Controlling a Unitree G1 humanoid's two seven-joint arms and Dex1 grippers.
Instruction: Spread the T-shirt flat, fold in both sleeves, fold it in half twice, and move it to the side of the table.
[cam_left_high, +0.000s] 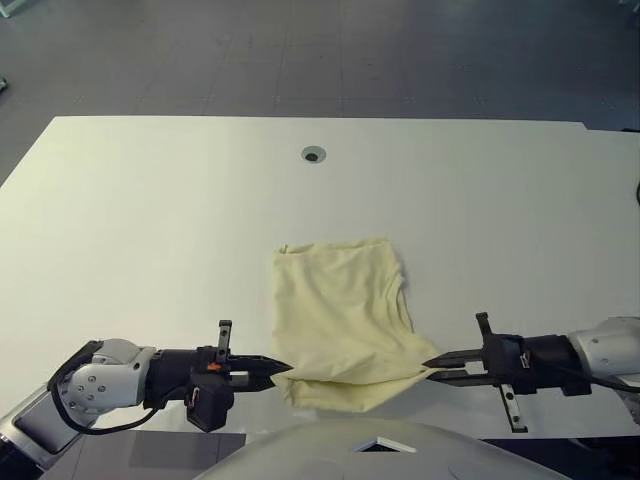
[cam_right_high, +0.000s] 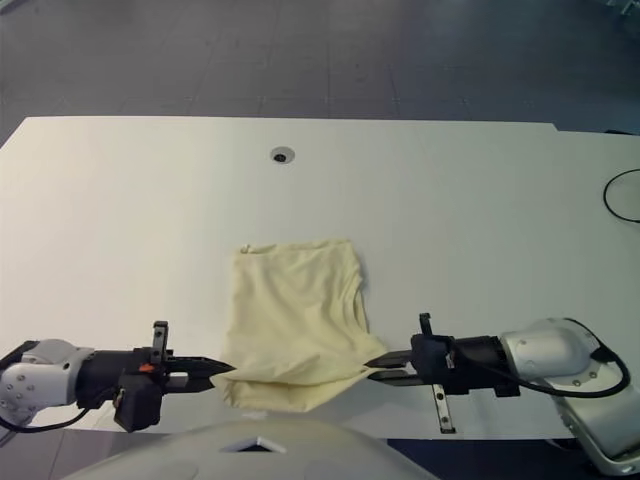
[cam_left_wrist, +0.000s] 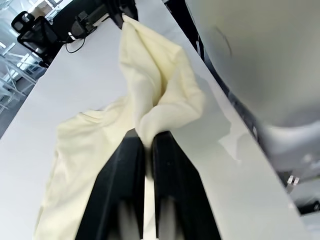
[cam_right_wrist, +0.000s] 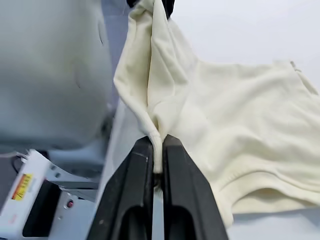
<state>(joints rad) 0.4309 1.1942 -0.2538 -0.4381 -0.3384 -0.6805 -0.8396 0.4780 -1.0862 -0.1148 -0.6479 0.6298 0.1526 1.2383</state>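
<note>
Pale yellow T-shirt (cam_left_high: 340, 310) on the white table (cam_left_high: 150, 220), close to the near edge and about midway along it, folded into a narrow panel pointing toward the far edge. Sleeves apparently tucked in (nothing sticking out at either side), so probably at the start of the first half-fold.

Left gripper (cam_left_high: 283, 370) at the near left corner of the cloth, fingers (cam_left_wrist: 122, 175) closed tight on a pinch of fabric. Right gripper (cam_left_high: 428, 364) at the near right corner, fingers (cam_right_wrist: 137, 175) likewise clamped on the hem. Near end of the cloth raised a little off the surface and stretched between the two, sagging slightly in the middle; far part flat on the table.

Held at both corners, most likely, to keep the hem taut and level on its way over toward the far end, for a square fold rather than a skewed one. Gripped low and from the sides, arms well apart, cloth free between them. Likely risks: uneven pull, or layers slipping apart in the pinch.

Small round hole (cam_left_high: 314, 154) in the table farther back, well apart from the cloth; dark cable loop (cam_right_high: 622, 195) at the right edge.
</note>
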